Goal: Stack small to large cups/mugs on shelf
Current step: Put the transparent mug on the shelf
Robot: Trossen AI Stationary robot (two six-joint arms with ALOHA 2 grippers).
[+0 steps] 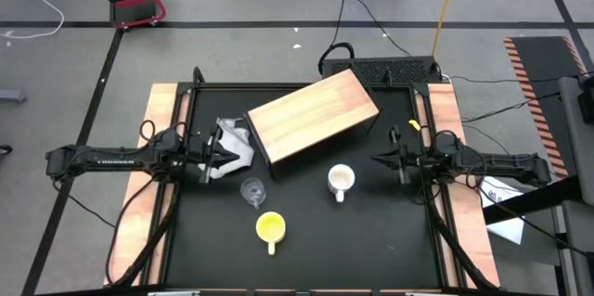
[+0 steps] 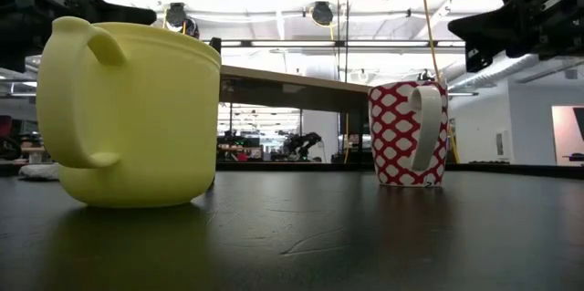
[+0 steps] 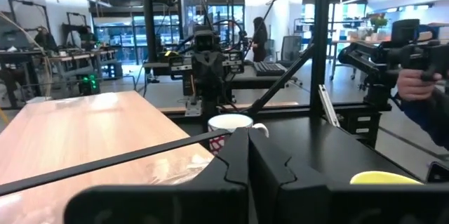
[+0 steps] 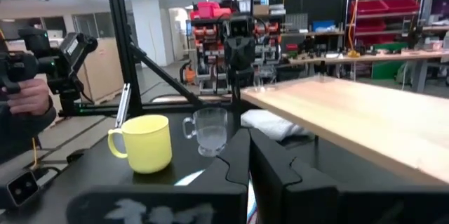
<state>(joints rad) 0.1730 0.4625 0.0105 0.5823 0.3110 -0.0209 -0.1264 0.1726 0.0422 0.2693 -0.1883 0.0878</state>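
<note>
Wood-grain shelf (image 1: pixel 312 116) is lying at an angle across the far half of the black table (image 1: pixel 371 240), its dark sides showing along the near and right edges. A white-grey cloth (image 1: pixel 232 148) is sitting just beside its left end.

Nearer the front, the three cups are standing apart on the tabletop. The clear glass cup (image 1: pixel 251 190) is standing left of centre, near the cloth. The yellow mug (image 1: pixel 270 228) is sitting closest to the front edge, handle pointing forward. The white mug with the red pattern (image 1: pixel 341 181) is standing right of centre, just in front of the shelf's near right corner, handle pointing forward. None of them is resting on the shelf.

The left gripper (image 1: pixel 223 150) is hovering at the left side over the cloth, fingers pressed together, holding nothing. The right gripper (image 1: pixel 380 158) is hovering at the right side, near the white mug but not touching it, fingers also pressed together and empty.

Beyond the table, a person's hand (image 4: pixel 28 97) is holding a dark device.
</note>
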